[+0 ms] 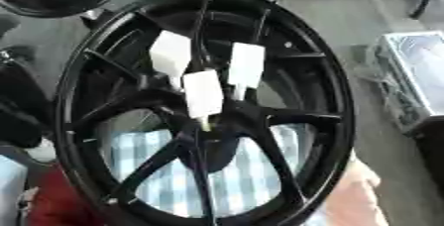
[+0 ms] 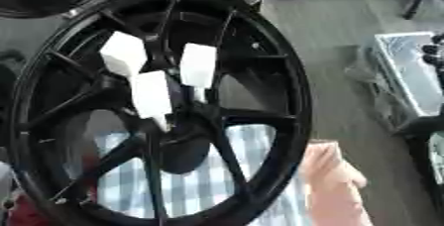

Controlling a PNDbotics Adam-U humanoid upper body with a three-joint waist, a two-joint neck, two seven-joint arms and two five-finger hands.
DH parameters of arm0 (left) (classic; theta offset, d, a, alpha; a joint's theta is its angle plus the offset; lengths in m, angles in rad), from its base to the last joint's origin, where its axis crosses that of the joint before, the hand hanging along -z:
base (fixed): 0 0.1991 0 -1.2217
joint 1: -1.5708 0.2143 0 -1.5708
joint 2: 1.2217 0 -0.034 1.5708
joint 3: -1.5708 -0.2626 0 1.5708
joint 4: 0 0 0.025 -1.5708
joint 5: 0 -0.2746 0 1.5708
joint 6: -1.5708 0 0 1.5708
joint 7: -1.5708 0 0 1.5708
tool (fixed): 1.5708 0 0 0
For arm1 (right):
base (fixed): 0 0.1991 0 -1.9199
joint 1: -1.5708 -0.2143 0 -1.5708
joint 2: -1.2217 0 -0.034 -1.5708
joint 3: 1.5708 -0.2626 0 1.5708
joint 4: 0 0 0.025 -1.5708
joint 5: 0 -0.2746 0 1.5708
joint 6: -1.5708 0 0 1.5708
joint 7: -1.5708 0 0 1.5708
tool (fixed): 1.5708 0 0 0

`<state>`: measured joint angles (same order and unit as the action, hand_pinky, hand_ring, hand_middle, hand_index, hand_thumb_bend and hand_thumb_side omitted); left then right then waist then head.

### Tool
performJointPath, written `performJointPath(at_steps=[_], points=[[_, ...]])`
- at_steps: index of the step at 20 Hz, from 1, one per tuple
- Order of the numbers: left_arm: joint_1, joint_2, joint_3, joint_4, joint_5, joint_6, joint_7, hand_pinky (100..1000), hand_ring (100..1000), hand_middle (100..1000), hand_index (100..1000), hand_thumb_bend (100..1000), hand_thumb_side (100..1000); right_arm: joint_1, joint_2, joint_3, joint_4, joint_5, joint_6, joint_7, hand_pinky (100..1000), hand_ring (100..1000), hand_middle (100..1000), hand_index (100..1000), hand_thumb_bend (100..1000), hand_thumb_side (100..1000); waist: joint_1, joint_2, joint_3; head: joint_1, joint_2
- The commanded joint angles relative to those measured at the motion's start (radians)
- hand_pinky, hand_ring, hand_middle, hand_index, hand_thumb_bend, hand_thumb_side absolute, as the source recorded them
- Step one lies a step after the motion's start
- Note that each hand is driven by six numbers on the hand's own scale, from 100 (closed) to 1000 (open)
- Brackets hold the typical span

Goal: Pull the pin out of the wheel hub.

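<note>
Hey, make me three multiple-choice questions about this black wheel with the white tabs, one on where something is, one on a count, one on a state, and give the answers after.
1. Where do the white tabs sit on the wheel?
A. Around the hub at its centre
B. On the outer rim
C. On the floor beside it

2. How many white tabs show?
A. One
B. Three
C. Five

3. Is a robot hand touching the tabs?
A. Yes, one pinches a tab
B. Yes, two hold the rim
C. No robot hand shows in either view

Answers:
1. A, the tabs cluster where the spokes meet at the hub.
2. B, three separate white pieces stand side by side.
3. C, only a pink cloth shows by the wheel's lower right rim, away from the tabs.
</note>
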<state>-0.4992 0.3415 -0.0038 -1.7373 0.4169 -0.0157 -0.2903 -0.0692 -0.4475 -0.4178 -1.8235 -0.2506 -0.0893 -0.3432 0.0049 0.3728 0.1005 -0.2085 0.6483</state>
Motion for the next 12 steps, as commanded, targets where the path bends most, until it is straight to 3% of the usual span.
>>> performJointPath(at_steps=[1, 12], points=[[-0.013, 0.015, 0.003, -0.011, 0.001, -0.002, 0.002, 787, 970, 741, 783, 100, 673, 0.001, -0.032, -0.004, -0.023, 0.004, -0.002, 0.001, 707, 659, 616, 847, 100, 527, -0.001, -0.021, 0.000, -0.003, 0.001], [-0.015, 0.014, 0.001, -0.011, 0.000, -0.002, 0.000, 787, 971, 742, 783, 100, 671, 0.001, -0.031, -0.007, -0.023, 0.003, -0.002, -0.002, 707, 658, 617, 848, 100, 528, 0.000, -0.020, -0.002, -0.010, 0.017]])
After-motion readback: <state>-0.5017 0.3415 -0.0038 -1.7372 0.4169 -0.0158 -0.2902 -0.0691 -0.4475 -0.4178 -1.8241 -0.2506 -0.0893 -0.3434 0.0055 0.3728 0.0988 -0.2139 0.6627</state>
